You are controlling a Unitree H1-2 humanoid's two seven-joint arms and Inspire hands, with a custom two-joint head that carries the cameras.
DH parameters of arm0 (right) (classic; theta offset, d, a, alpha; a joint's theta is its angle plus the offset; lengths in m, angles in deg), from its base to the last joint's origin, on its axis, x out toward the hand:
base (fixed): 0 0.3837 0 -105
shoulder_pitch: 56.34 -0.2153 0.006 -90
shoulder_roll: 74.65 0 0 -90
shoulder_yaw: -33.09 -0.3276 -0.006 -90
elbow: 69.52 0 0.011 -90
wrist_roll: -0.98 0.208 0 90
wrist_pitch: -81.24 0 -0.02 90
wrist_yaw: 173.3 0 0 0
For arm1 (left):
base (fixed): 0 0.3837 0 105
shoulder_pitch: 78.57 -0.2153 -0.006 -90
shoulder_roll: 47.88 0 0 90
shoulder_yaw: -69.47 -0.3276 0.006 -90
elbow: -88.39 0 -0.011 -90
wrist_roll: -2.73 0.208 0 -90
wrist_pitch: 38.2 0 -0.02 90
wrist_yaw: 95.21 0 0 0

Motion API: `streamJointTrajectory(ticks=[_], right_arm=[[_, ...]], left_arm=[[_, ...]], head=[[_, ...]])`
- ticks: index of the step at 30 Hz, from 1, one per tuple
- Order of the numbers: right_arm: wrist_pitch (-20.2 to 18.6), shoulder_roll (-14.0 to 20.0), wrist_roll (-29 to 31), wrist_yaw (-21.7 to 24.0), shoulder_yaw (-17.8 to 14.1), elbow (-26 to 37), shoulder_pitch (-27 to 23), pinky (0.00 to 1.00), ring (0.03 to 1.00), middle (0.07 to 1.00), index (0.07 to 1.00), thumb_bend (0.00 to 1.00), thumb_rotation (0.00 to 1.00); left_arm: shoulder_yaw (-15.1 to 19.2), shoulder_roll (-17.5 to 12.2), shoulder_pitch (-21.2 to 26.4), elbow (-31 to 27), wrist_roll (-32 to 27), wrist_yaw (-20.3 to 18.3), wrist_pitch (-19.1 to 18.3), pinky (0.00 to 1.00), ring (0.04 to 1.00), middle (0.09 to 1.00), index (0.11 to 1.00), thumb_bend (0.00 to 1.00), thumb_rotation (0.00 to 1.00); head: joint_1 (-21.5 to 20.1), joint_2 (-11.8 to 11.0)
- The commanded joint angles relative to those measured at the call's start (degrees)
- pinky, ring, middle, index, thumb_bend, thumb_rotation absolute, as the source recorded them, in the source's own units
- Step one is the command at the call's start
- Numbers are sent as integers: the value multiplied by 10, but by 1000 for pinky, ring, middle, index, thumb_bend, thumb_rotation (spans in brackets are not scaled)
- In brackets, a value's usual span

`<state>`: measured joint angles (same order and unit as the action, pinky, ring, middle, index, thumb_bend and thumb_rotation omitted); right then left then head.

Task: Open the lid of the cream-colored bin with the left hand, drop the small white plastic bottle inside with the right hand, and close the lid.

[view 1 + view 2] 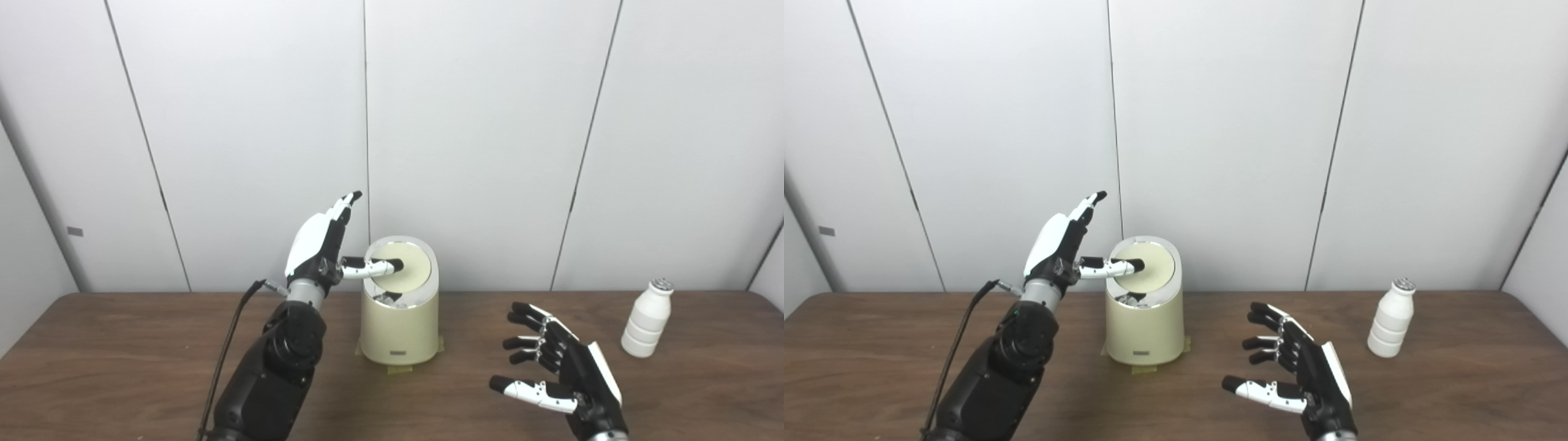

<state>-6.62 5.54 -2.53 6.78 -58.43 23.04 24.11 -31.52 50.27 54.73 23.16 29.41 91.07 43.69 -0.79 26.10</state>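
Left eye view: left hand (321,245) raised beside cream bin (399,324), fingers spread w/ nothing held, thumb (375,267) on swing lid (401,267), which is still shut, no gap at front. Right hand (560,367) partly shut, empty, over wooden table (122,361). White plastic bottle (648,326) upright far right, well apart from bin.

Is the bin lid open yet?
No: lid still shut, left hand thumb on it, dark reflection on the bin front rim.
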Motion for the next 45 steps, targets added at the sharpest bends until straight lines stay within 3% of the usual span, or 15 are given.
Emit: streamJointTrajectory(ticks=[1,13,20,27,31,39,43,45], right_arm=[[2,1,1,0,0,29,-18,526,615,782,771,693,118],[-17,-8,-7,-5,4,49,-15,541,625,790,765,683,115],[-22,-11,-11,-4,8,57,-14,556,649,793,762,685,127],[-22,-18,-6,-3,9,63,-14,504,647,798,755,682,99],[-16,-18,-8,-4,8,59,-14,503,645,796,753,681,95],[-21,-17,-1,-1,6,59,-13,497,642,800,755,686,107],[-25,-16,-4,-2,7,61,-11,496,644,801,754,689,116],[-26,-16,-6,-2,7,61,-11,497,643,798,752,691,120]], left_arm=[[-3,-3,40,-2,8,6,12,881,1000,1000,1000,912,243],[-28,-7,40,23,24,7,17,955,1000,1000,1000,960,242],[-35,-9,40,38,23,2,23,984,1000,1000,1000,939,159],[-57,-15,42,47,46,1,14,929,1000,1000,1000,859,34],[-77,-25,45,45,59,-28,-11,945,1000,1000,1000,817,1],[-105,-43,45,30,69,-86,-59,865,980,1000,1000,790,0],[-90,-40,36,14,53,-77,-59,866,980,1000,1000,798,0],[-69,-34,30,0,37,-64,-54,805,957,1000,1000,803,19]], head=[[-1,1],[-6,4],[-10,6],[-11,8],[-11,8],[-8,8],[-7,8],[-6,8]])
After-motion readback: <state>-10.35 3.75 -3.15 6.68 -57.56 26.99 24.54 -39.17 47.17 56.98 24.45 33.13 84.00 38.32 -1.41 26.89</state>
